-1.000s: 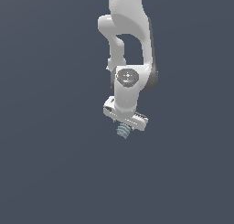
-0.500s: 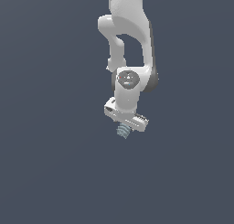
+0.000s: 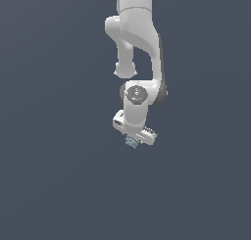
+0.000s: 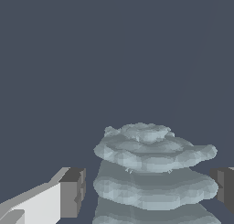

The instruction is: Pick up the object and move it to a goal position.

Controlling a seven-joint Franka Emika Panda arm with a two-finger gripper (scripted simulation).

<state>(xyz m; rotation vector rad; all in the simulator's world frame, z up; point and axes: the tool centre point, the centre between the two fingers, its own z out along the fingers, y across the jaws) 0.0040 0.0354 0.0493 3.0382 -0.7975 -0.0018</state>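
Note:
The object (image 3: pixel 130 142) is a small pale blue-grey ridged block, showing just under the white hand in the exterior view. In the wrist view the object (image 4: pixel 153 175) fills the space between the two fingers, its stacked rings facing the camera. My gripper (image 3: pixel 132 139) straddles it. One grey fingertip (image 4: pixel 72 192) stands a narrow dark gap away from the block's side; the other fingertip (image 4: pixel 224 184) sits at its opposite edge. The jaws stand wide, open around the object. The object's lower part is cut off in the wrist view.
A plain dark grey ground surrounds the arm in both views. The white arm (image 3: pixel 137 48) comes down from the top of the exterior view. No other objects or goal marker show.
The hand has come down a little over the object, so less of the block sticks out below it. The object itself has stayed in place.

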